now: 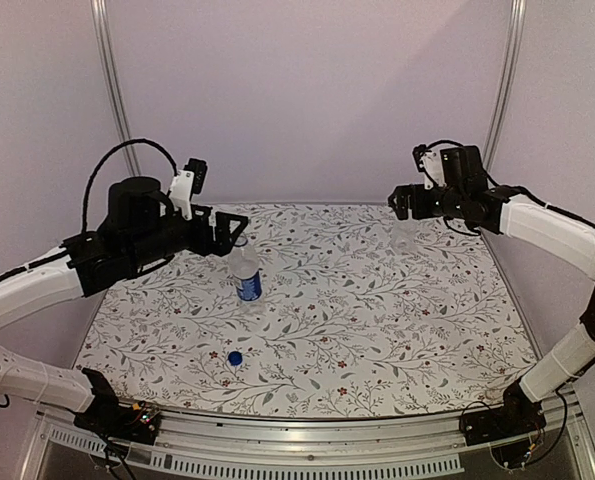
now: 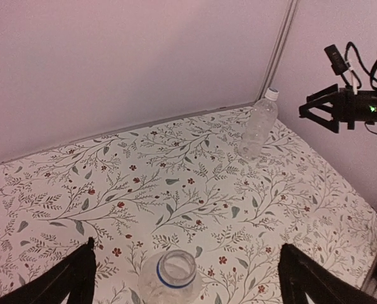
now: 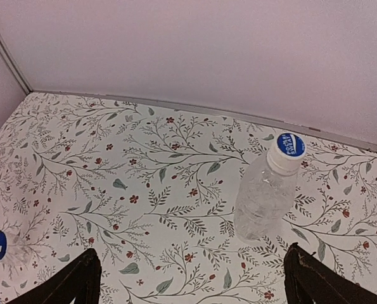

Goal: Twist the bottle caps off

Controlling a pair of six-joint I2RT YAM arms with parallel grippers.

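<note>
Your left fingers (image 2: pixel 74 282) are spread wide and empty, hovering over the labelled bottle (image 1: pixel 245 272), which stands uncapped on the counter (image 1: pixel 377 340). Its blue cap (image 1: pixel 235 357) lies apart, nearer you. Your right fingers (image 3: pixel 315 282) gape wide and empty too, close by the plain bottle (image 3: pixel 264 196) at the far right, its white cap (image 3: pixel 286 147) on.

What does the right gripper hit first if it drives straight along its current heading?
Probably the plain clear plastic bottle with the whitish-and-blue round cap; it stands ahead of the open right gripper, slightly right of centre. Height is unclear; it might clip only the cap.
</note>
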